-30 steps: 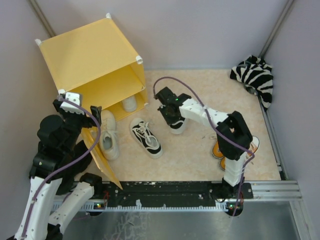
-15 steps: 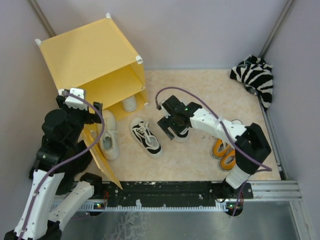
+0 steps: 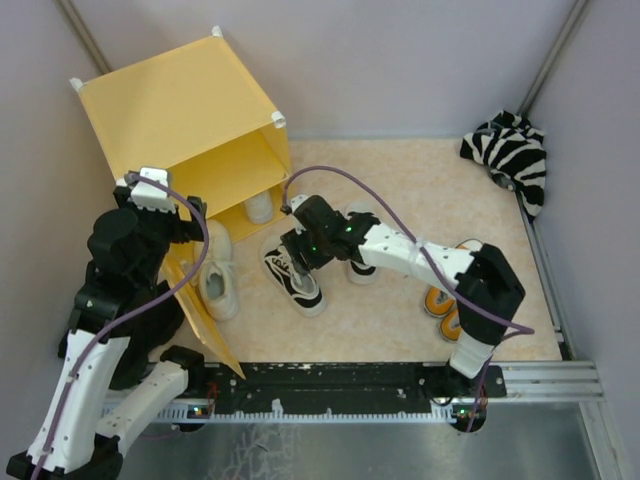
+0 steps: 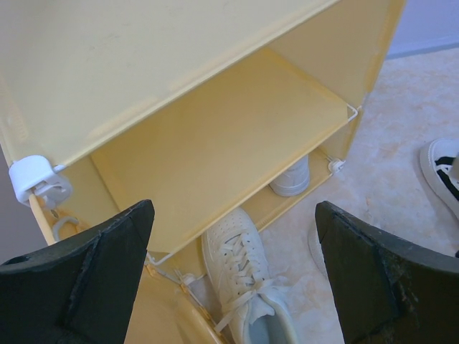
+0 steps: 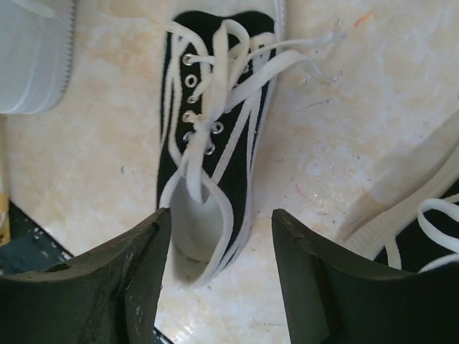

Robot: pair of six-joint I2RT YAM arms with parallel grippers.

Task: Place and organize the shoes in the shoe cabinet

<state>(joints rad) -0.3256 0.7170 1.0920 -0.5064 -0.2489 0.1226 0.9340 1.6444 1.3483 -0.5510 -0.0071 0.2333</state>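
Black canvas with loose white laces, the black-and-white lace-up sneaker [image 5: 208, 150] on the table [image 3: 400, 180] before the yellow plastic-panel shoe cabinet [image 3: 180, 130] looks light and floppy, so set your right claw [image 5: 219, 276], fingers apart and empty, across its firmer white sole.

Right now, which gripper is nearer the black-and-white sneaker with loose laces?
Right. The right gripper hovers open directly over that sneaker; the left gripper, also open, is off by the cabinet opening.
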